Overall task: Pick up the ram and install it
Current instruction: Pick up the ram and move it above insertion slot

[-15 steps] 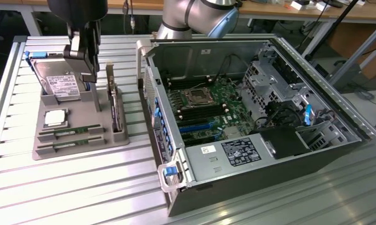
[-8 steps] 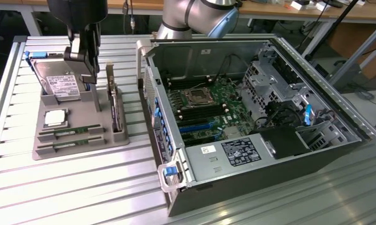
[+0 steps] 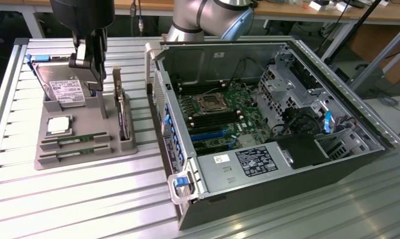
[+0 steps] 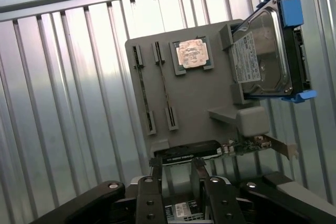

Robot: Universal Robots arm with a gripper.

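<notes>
The ram, a long, narrow green circuit-board stick, stands on its edge in a slot at the near end of the grey moulded parts tray. A second stick of the same kind sits just beside it in a parallel slot. The end holders keep each stick on edge, probably so that a claw can close on its flat faces from above. The black two-fingered gripper hangs over the tray's far end, near the silver hard drive in blue rails and the upright green expansion card, well apart from the ram. Its fingers stand apart with nothing between them. The square silver CPU chip rests in its own recess between the drive and the sticks. On the exterior view's right, the open dark computer case lies on its side so that the green motherboard faces up, within reach from above. By the look of it, the pick is not yet begun.
</notes>
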